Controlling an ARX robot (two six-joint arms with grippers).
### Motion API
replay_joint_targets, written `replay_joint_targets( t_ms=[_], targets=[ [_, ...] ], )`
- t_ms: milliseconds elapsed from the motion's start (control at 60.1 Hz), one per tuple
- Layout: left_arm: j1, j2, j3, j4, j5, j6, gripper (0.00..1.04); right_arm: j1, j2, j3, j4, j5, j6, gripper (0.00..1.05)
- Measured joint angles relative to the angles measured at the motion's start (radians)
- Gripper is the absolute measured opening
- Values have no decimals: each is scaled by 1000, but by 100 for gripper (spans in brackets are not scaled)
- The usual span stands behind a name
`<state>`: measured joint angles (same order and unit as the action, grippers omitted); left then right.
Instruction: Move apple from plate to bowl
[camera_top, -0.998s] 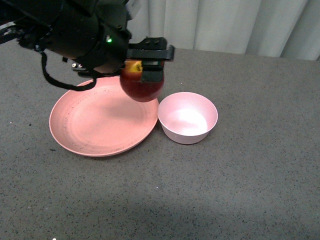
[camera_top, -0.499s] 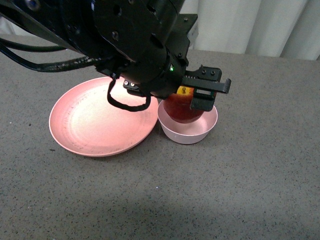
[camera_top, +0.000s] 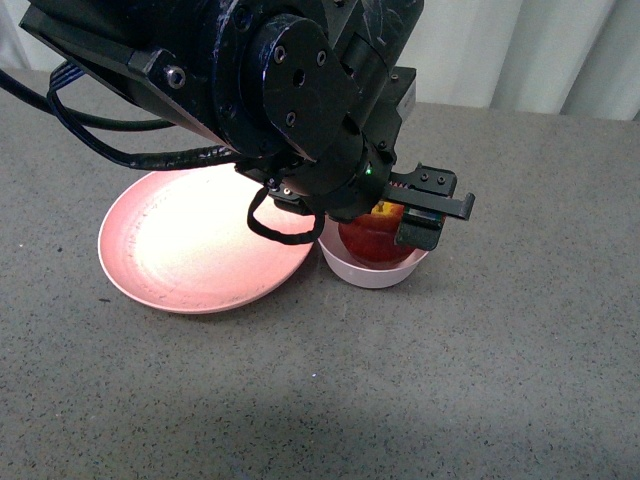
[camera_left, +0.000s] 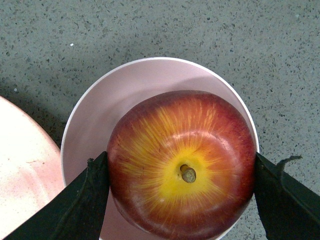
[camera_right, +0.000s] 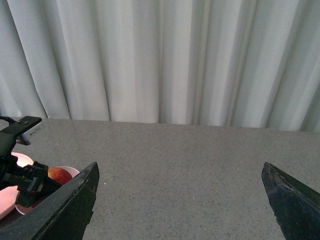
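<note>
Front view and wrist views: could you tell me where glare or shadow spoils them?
Front view: glare whitens the plate centre, a soft shadow darkens the near table. Left wrist view: sharp, faint sheen on the apple. Right wrist view: evenly lit, fingers black.

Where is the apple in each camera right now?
Front: apple just right of centre, low in the bowl.
Left wrist: apple fills the picture, stem facing the camera, between the left fingers.
Right wrist: apple small, distant, in the bowl.
Shared landmark: the bowl.
</note>
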<state>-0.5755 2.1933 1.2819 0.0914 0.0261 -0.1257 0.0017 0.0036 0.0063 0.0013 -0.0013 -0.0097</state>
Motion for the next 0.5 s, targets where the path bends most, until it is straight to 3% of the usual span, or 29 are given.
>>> replay_joint_targets(
  t_ms=[166, 416, 499],
  targets=[
    [-2, 0, 0, -3, -1, 2, 100, 0, 0, 0, 0, 0, 0, 95],
    [6, -51, -49, 74, -18, -13, 98, 0, 0, 0, 0, 0, 0, 95],
    [26, -111, -121, 183, -106, -28, 98, 0, 0, 0, 0, 0, 0, 95]
  ],
)
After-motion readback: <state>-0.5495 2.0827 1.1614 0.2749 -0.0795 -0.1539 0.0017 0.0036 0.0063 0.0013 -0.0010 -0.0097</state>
